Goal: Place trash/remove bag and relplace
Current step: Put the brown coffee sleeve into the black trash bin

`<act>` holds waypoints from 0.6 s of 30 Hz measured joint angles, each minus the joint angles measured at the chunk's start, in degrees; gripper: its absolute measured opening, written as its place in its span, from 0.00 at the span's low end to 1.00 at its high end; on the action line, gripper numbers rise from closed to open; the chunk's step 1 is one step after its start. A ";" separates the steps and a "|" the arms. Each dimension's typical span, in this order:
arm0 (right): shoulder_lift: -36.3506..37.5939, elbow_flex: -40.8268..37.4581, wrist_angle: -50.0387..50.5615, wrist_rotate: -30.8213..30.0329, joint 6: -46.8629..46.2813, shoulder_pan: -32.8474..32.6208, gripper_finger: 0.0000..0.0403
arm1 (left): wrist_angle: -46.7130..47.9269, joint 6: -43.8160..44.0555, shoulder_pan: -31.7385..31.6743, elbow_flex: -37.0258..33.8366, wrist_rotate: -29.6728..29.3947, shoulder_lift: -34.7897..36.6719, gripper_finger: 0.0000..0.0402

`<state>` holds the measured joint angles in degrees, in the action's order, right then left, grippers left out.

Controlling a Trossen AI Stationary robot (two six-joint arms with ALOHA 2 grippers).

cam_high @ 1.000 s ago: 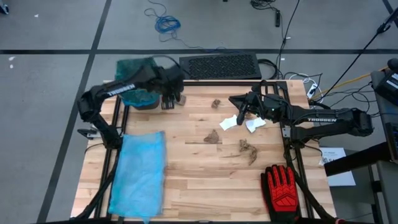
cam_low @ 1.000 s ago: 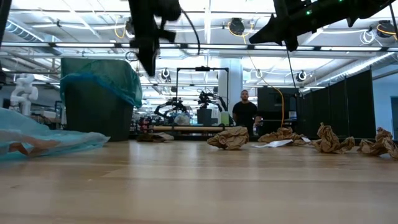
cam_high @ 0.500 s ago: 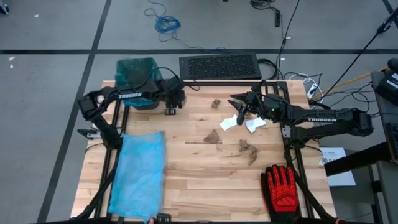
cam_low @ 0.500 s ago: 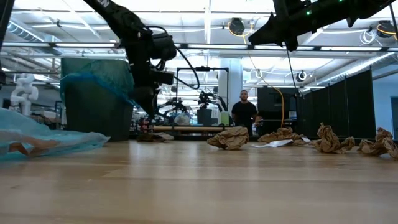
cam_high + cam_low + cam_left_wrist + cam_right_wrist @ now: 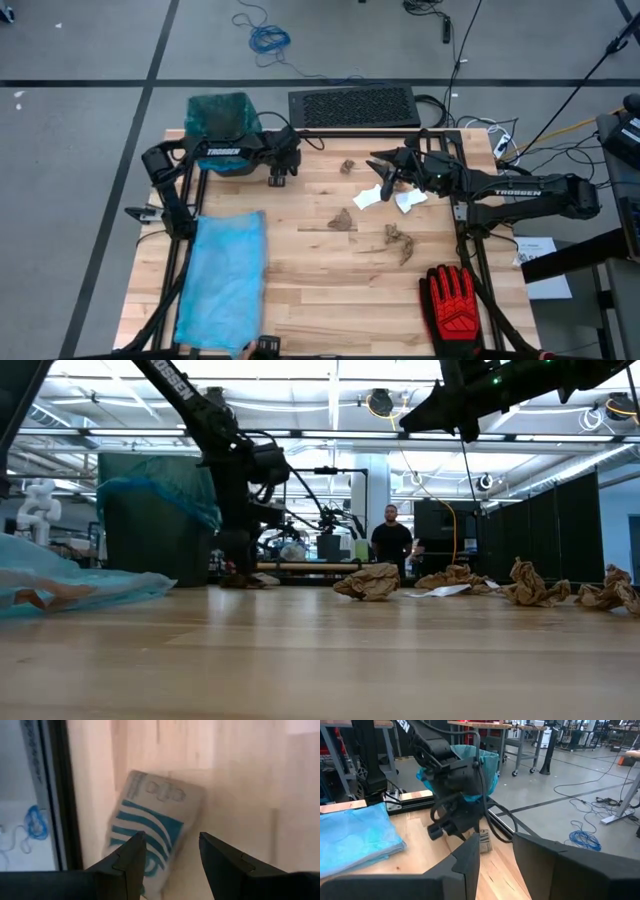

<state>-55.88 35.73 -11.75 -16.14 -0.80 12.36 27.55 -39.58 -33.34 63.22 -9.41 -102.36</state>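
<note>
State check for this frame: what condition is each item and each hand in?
Bin: upright, lined with a teal bag.
Spare blue bag: flat on the table.
Printed packet: on the table under the left hand, which is open.
Paper scraps: crumpled, loose on the table.
Right hand: open, empty.
Red glove: lying flat.

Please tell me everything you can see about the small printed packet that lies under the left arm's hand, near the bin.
The packet is a small flat rectangle, pale grey-beige like paper, with blue-green wavy stripes and some unreadable lettering. It lies flat and skewed on the wooden table, close to the table's far edge beside the bin with the blue liner. The left hand hovers directly above it, fingers open to either side; I cannot tell whether they touch it.
</note>
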 joint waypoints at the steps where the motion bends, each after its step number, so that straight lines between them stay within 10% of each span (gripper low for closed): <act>1: -0.02 0.00 0.01 0.00 0.00 0.00 0.28 | -0.73 -0.11 -0.10 0.00 -0.86 -0.55 0.44; 9: -0.02 0.00 0.00 -0.20 0.06 0.00 0.28 | -1.31 -0.24 -1.09 0.34 -2.90 -4.91 0.42; 18: -0.02 0.00 -0.01 -0.22 0.03 0.07 0.28 | 0.45 0.48 0.04 2.68 -3.37 -3.81 0.02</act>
<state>-55.90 35.73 -11.75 -16.37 -0.77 12.43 28.00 -39.09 -33.30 65.90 -12.79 -106.17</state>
